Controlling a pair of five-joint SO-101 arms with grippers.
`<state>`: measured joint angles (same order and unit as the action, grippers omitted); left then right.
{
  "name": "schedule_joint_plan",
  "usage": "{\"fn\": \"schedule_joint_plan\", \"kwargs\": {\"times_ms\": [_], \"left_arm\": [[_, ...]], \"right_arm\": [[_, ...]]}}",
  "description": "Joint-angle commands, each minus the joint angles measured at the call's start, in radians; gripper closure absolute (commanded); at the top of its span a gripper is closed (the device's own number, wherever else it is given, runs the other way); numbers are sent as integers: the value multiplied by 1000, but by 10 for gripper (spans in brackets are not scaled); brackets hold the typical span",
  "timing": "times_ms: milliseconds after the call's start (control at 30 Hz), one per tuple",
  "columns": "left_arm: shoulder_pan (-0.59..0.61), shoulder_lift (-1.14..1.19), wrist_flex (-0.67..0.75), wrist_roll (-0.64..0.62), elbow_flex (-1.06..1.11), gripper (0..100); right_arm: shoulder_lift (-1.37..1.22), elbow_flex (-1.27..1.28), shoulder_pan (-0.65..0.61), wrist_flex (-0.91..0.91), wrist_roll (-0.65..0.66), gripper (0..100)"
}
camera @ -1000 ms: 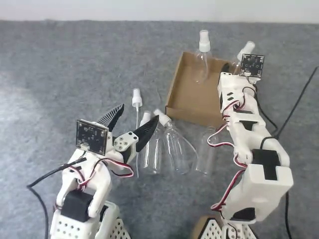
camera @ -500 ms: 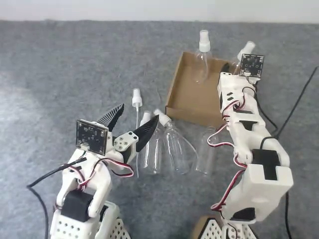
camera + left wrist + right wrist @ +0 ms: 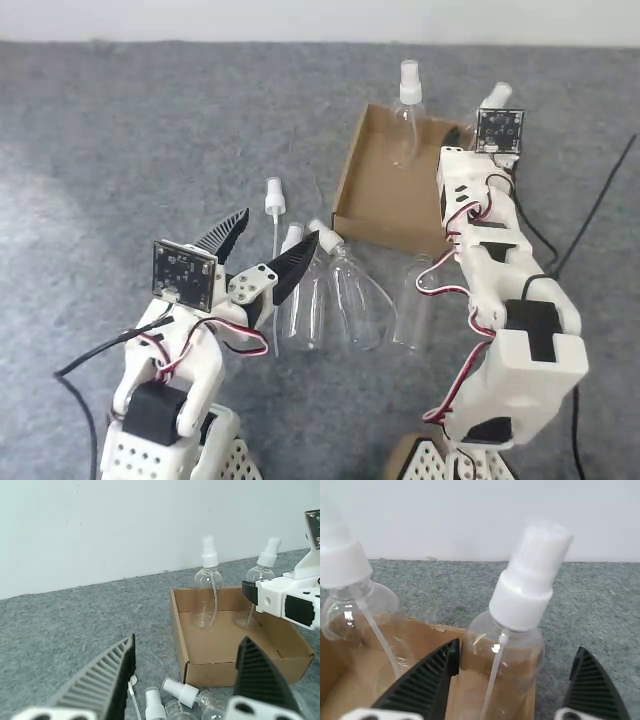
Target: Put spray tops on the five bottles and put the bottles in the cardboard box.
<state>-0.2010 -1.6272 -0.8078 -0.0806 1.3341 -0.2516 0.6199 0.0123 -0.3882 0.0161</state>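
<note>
Left arm, nearest. The left gripper (image 3: 280, 228) hangs above the grey carpet (image 3: 150, 130), jaws spread wide, nothing between them. Its tips sit over the near group of bottles.

On the carpet under and just past those tips:
- The loose spray top (image 3: 274, 198) lies with its dip tube running back toward the arms, on the left arm's side of the group.
- The first lying bottle (image 3: 303, 295) is clear, on its side, with a white spray head on that points toward the box.
- The second lying bottle (image 3: 358, 295) lies the same way, just beside the first. Whether the bodies touch, cannot tell.
- The bare-necked bottle (image 3: 413, 305) is just beside the second and close against the right arm, with its open neck toward the box. Upright or lying, cannot tell.

The cardboard box (image 3: 365, 215) lies beyond the group, open on top. Its near wall is just past the lying bottles' heads.

Inside the box, at the far wall, the upright bottle (image 3: 405, 120) stands with its spray top on. The corner bottle (image 3: 512, 630) stands in the far corner on the right arm's side, also topped and upright. The two stand apart from each other.

The right gripper (image 3: 517, 650) is at that corner, jaws apart, one on either side of the corner bottle's body. One jaw is just beside the clear wall; the other shows a gap. Contact: cannot tell.

Count: two bottles in the box, three on the carpet.
</note>
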Motion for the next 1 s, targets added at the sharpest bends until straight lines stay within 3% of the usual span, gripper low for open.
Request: {"fn": "schedule_joint_plan", "kwargs": {"times_ms": [0, 967], "left_arm": [[-5, -9, 26, 6, -5, 699], [-2, -11, 26, 6, -5, 699]], "right_arm": [[24, -63, -5, -25, 20, 698], [76, -68, 4, -18, 21, 698]]}}
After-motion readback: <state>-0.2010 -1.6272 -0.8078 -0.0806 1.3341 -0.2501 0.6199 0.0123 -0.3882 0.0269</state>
